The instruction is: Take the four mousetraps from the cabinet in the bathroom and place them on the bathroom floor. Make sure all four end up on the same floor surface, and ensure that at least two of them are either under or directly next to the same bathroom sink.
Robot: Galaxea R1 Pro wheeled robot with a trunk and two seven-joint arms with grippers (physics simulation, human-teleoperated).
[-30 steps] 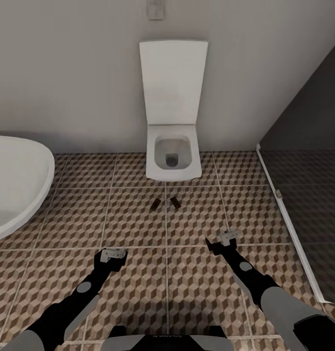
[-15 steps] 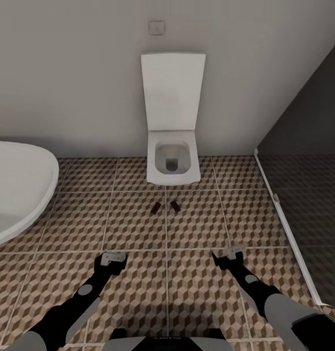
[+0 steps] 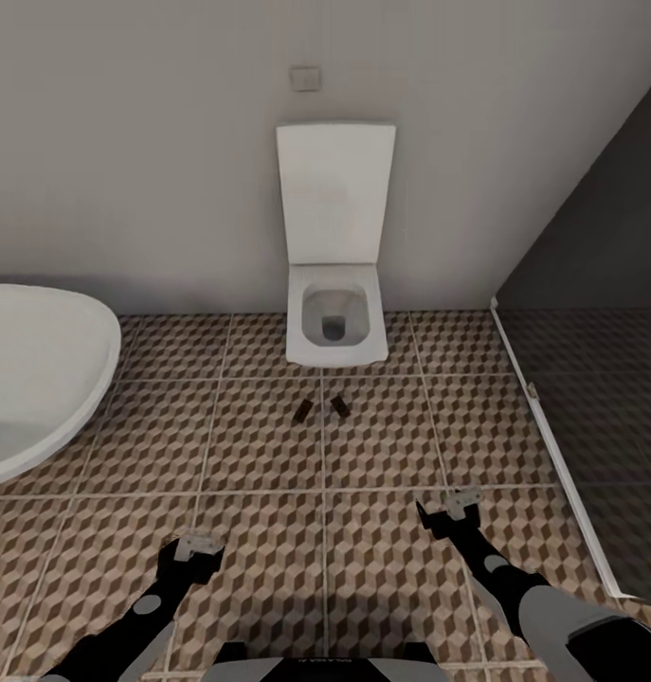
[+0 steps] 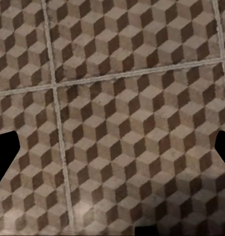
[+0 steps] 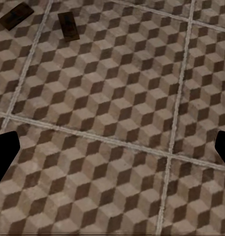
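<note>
Two mousetraps (image 3: 321, 408) flat on the bathroom floor (image 3: 259, 445), side by side but apart, just short of the toilet (image 3: 333, 327) at 12 o'clock in the head view. Left one (image 3: 303, 411) tilted one way, right one (image 3: 339, 406) the other, a pale grout line running between them. Same pair near one edge of the right wrist view, one board (image 5: 68, 26) and its neighbour (image 5: 15, 14), both dark and small, wire parts too blurred to make out.

Toilet against the grey wall (image 3: 154, 142), lid up, flush plate (image 3: 305, 79) above at 12 o'clock. White bathtub (image 3: 36, 369) at 9 o'clock, rounded rim overhanging the tiles, well apart from the traps. Dark glass shower screen (image 3: 590, 360) at 3 o'clock, pale frame at its foot.

Left claw (image 3: 198, 548) low at 7 o'clock, above bare tile, holding nothing; dark fingertips (image 4: 5, 157) at opposite edges of the left wrist view, jaws spread wide with only cube-pattern floor (image 4: 122, 123) between. Right claw (image 3: 461, 502) at 5 o'clock, also spread wide and holding nothing, fingertips (image 5: 4, 157) far apart over tile (image 5: 117, 128), nearer the traps than the left but well short of them.
</note>
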